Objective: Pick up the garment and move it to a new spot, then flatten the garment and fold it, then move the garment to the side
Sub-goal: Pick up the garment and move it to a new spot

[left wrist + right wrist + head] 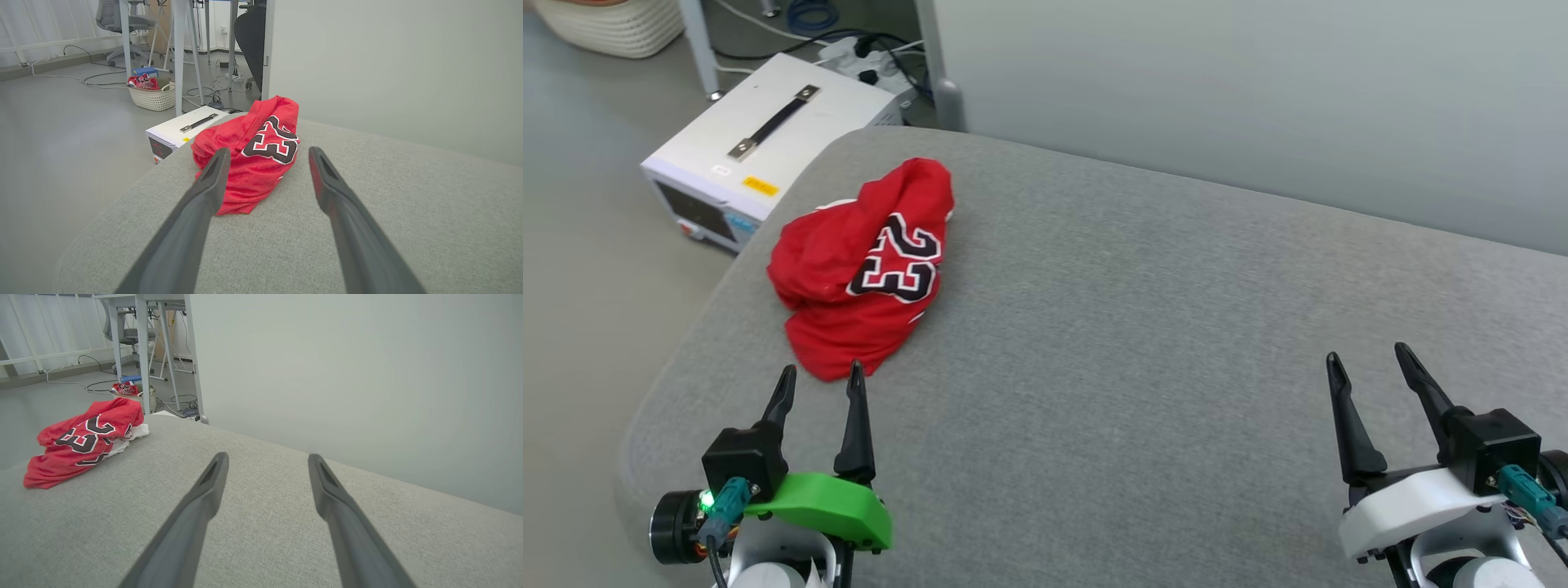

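The garment point(862, 265) is a crumpled red jersey with a black, white-outlined "23" facing up, heaped near the far left corner of the grey padded surface point(1143, 327). In the left wrist view the garment point(253, 155) lies just ahead of the fingers; in the right wrist view the garment point(83, 443) sits far to the left with a bit of white fabric showing. My left gripper point(821, 380) stands open, its tips just short of the garment's near edge, holding nothing. Over the bare surface at the lower right my right gripper point(1368, 359) is open and empty.
A white box with a handle point(768, 147) stands on the floor beyond the surface's left corner, with cables behind it. A white woven basket point(153, 98) with red cloth sits further back among table legs. A pale wall point(1258, 98) borders the surface's far side.
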